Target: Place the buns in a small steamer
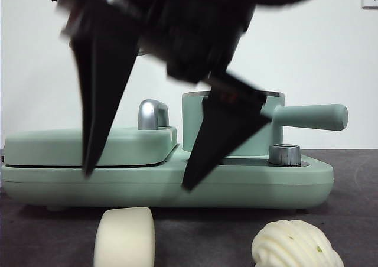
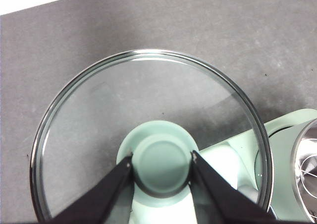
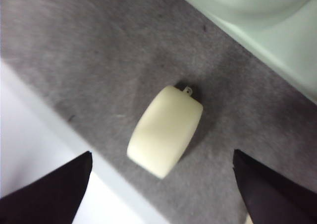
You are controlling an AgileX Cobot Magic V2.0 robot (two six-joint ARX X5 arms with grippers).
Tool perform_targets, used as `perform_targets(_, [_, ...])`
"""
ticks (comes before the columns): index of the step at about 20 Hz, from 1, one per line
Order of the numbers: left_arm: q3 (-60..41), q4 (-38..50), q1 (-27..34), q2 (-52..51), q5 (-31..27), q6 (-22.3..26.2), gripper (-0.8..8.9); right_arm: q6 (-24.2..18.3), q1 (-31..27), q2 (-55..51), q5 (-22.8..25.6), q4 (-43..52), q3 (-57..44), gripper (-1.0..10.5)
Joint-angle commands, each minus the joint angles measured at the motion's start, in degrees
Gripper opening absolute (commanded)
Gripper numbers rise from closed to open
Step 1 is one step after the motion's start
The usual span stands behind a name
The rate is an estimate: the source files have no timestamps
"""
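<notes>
While I watch both wrists:
Left gripper (image 2: 162, 160): clamped on glass lid (image 2: 148, 130) knob.
Right gripper (image 3: 161, 184): spread above smooth bun (image 3: 165, 131).

Plain white wall (image 1: 331, 54) behind a dark grey felt-like tabletop (image 1: 354, 220), evenly lit.

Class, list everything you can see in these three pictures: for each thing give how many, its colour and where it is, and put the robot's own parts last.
Smooth cream-white block bun: one, on the dark grey mat in front of the appliance, below the right gripper.
Ridged cream-white bun with green flecks: one, on the mat, front right.
Mint-green cylindrical steamer pot: one, steel rim, straight side handle, lid off, on the appliance base.
Glass lid with green knob: one, held off the pot over the mat.
Flat mint-green lidded griddle: one, chrome handle, beside the pot.
Left gripper: black, shut on the knob.
Right gripper: black, open.
</notes>
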Motion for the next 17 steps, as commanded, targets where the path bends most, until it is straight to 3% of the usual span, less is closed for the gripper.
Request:
perform_targets(1, [2.4, 1.1, 0.1, -0.5, 0.1, -0.6, 0.82, 0.6, 1.1, 3.5, 0.2, 1.1, 1.1, 4.2])
perform_targets(4, [2.4, 1.1, 0.1, -0.5, 0.1, -0.7, 0.81, 0.4, 1.0, 6.8, -0.1, 2.9, 1.1, 4.1])
perform_targets(8, [2.4, 1.1, 0.1, -0.5, 0.1, -0.6, 0.81, -0.3, 1.1, 8.5, -0.2, 4.3, 1.1, 1.7])
perform_targets(11, [2.4, 1.1, 0.3, -0.5, 0.1, -0.6, 0.81, -0.5, 1.0, 8.4, -0.5, 4.0, 2.0, 1.3])
perform_targets(17, [2.4, 1.1, 0.5, -0.5, 0.1, -0.6, 0.81, -9.7, -5.2, 8.4, -1.5, -21.2, 24.1, 1.3])
